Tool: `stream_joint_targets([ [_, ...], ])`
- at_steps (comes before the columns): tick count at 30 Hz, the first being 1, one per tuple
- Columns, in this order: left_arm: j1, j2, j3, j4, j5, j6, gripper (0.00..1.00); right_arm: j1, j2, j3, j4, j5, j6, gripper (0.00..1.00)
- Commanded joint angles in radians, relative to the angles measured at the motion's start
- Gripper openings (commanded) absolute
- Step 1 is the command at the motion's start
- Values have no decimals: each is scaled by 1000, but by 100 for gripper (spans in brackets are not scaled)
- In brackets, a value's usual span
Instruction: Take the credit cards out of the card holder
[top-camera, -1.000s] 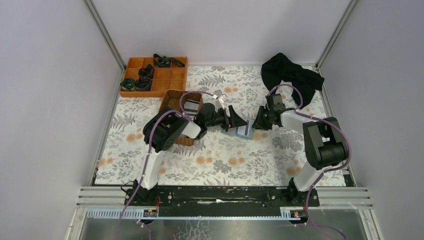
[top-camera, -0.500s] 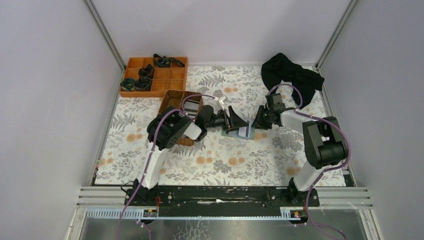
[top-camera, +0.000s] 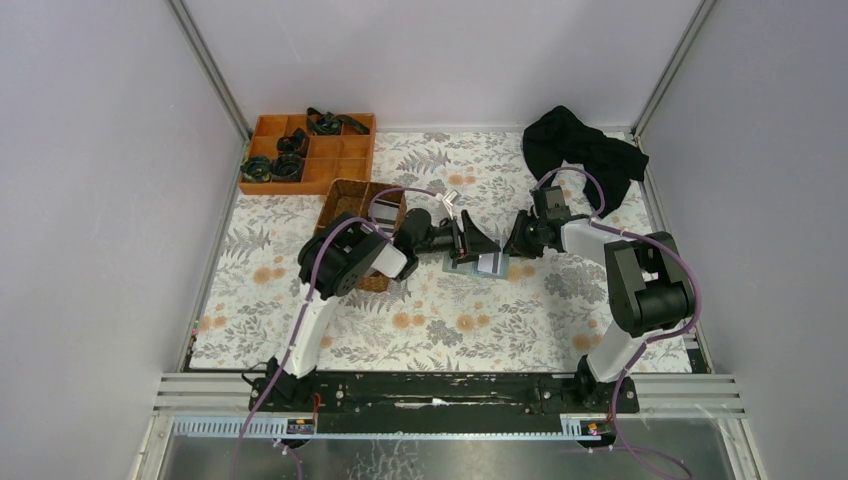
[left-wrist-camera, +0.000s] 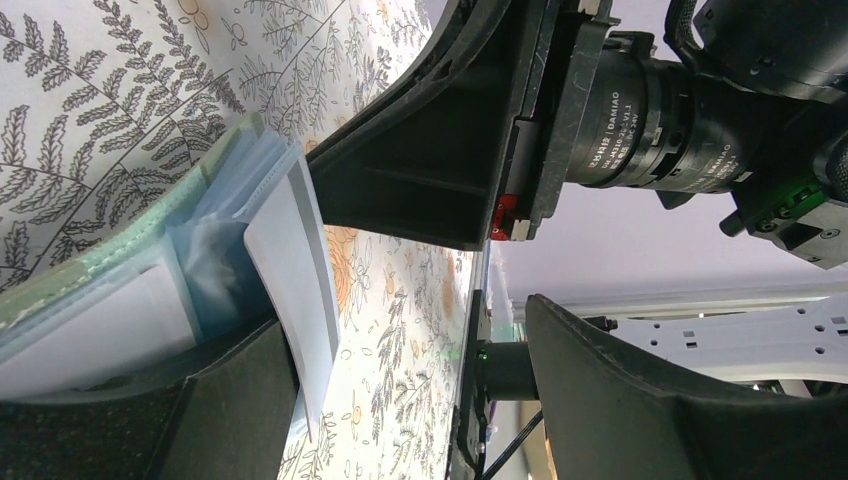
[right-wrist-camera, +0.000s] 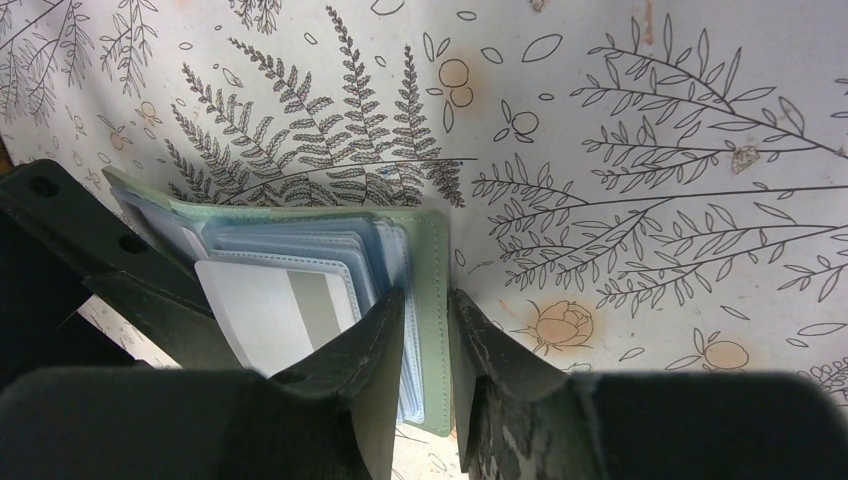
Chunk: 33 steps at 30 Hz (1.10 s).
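Well, the card holder (right-wrist-camera: 432, 250) lies open on the bench (right-wrist-camera: 620, 150), midway between my two arms. Its grey-green cover is outermost and its pale blue, see-through sleeves are fanned inside. The credit cards (right-wrist-camera: 270, 310) sit in those sleeves, and one of them, whitish with a grey stripe, stands partly out of its pocket.

I judge the cards to be light, stiff and slick, so they should slide easily once pinched across their flat faces near the exposed edge. The holder looks soft and floppy, with stitched edges and thin plastic pockets. I expect it to lift or fold along with a card unless it is pinned down.

My right pincer (right-wrist-camera: 425, 300) is clamped on the cover's edge, one finger on each side. That looks like a good anchor. My left pincer (left-wrist-camera: 300, 260) is spread wide and straddles the protruding card. The card leans against the lower finger, and the upper one stands apart from it.

The bench is covered with a matte cloth printed with ferns and flowers.
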Motion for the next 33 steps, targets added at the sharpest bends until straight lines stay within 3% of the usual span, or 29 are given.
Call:
stream_joint_targets([
  [1,-35,78,8,9,27,7,83,13,53,-12,-28,-11,-13,31],
  [5,-38,70,17,-86,12,61,83,12,55,-12,-26,-11,-12,31],
  [11,-49,125,55,19,55,-33,82,13,62,-13,-22,-16,-12,31],
  [18,-55,138,73,-9,66,-26,81,12,65,-14,-21,-12,-4,31],
  [26,17,101,-1,-40,87,3,80,11,54,-14,-24,-3,23,35],
  [33,34,83,21,-212,120,80,79,8,48,-14,-26,7,36,35],
])
